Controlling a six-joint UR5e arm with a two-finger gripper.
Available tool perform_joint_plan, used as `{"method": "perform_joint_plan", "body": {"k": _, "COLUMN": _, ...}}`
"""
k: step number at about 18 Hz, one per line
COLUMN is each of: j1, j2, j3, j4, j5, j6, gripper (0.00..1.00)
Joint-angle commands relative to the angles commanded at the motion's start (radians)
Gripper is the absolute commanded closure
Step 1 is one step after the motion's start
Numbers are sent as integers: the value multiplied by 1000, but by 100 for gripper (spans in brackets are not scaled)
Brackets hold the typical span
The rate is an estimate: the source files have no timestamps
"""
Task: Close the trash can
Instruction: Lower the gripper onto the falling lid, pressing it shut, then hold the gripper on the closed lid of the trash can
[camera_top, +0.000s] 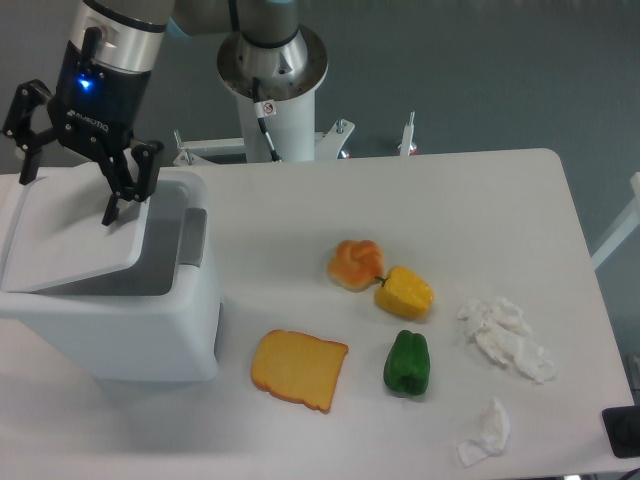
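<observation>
The trash can (130, 325) is a big white bin at the table's left side, with a grey latch tab (193, 237) on its right rim. Its flat white lid (75, 240) is hinged on the left and slants low over the opening, leaving a gap along the right side. My gripper (66, 198) is directly above the lid, open, with fingers spread wide. The right fingertip (110, 213) is at the lid's top surface. Nothing sits between the fingers.
To the right of the bin lie a slice of toast (298, 369), a green pepper (407, 363), a yellow pepper (405, 292) and an orange bun (355, 263). Crumpled white tissues (505, 337) lie near the right edge. The robot base (272, 75) stands behind the table.
</observation>
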Motion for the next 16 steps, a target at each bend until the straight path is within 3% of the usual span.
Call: {"method": "perform_joint_plan", "body": {"k": 16, "j1": 32, "j2": 3, "j3": -52, "j4": 0, "j5": 48, "j6": 9, "gripper": 0}}
